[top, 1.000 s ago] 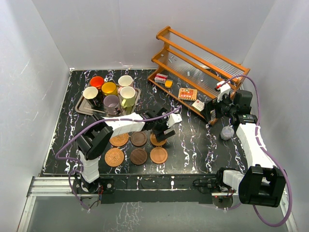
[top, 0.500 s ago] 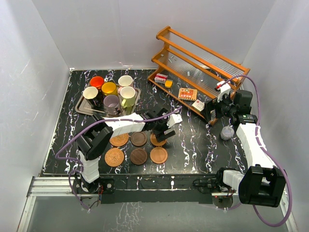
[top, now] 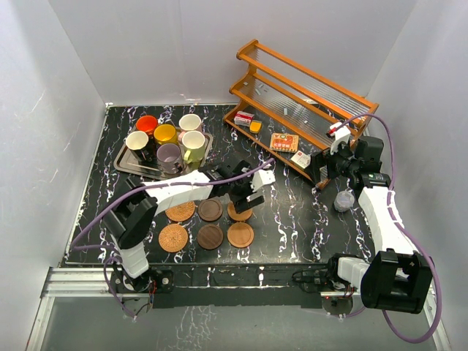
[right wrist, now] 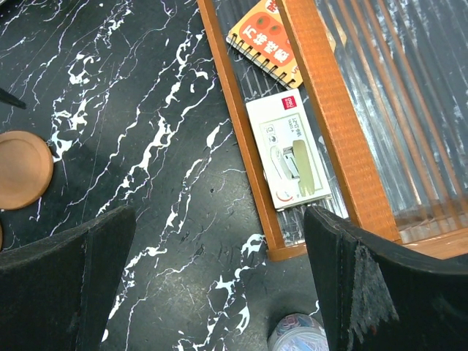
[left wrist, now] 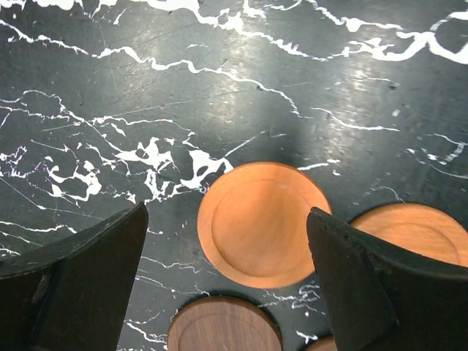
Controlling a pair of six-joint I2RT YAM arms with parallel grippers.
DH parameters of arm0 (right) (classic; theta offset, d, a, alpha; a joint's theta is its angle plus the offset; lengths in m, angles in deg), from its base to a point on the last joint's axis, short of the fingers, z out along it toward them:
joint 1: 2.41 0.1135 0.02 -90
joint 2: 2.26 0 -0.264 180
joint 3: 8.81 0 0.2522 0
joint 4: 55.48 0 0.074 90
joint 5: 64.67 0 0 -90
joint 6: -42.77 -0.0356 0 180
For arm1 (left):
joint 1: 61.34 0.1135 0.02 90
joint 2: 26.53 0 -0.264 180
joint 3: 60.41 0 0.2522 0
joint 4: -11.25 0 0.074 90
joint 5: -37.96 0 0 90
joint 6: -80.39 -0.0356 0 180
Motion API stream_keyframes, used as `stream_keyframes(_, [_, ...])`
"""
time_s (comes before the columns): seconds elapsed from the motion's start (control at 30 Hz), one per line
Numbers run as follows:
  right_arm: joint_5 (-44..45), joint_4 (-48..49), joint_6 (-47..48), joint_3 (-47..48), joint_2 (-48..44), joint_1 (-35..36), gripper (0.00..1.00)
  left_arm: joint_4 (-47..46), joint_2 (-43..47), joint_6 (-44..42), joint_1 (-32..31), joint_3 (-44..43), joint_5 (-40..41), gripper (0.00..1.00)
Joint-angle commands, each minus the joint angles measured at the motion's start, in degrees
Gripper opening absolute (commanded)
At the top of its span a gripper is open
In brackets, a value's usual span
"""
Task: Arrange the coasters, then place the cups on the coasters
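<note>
The left gripper (left wrist: 227, 216) hangs spread and empty over the orange-brown coaster (left wrist: 263, 223), with the mugs (top: 170, 142) farther back to its left, nearer this arm.

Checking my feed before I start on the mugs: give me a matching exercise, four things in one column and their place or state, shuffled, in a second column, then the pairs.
Column one
1. left claw
2. mugs
3. translucent cup
4. white box

Column two
A. lying on the lowest shelf of the rack
B. open, above an orange-brown coaster
C. grouped on the metal tray
D. standing alone on the marble table

Pairs: 1-B, 2-C, 3-D, 4-A
</note>
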Motion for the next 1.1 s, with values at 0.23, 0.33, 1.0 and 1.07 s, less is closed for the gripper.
stream_keyframes(0.23, [-1.22,2.77,0.64,-0.31,0.02,-1.38,0.98,4.00,8.31,-8.33,-3.09,7.49,-12.72,0.89])
stream_keyframes(0.33, [-0.91,2.76,0.64,-0.31,0.38,-1.42,0.98,3.80,8.86,-10.20,-6.49,9.62,-11.32,0.89])
stream_keyframes(1.0, [-1.62,2.77,0.64,-0.57,-0.17,-2.49,0.99,-1.25,8.86,-11.89,-11.15,13.83,-2.09,0.89])
stream_keyframes(1.07, [-1.60,2.78,0.64,-0.57,-0.16,-2.59,0.98,-1.52,8.73,-11.03,-11.15,13.16,-1.18,0.89])
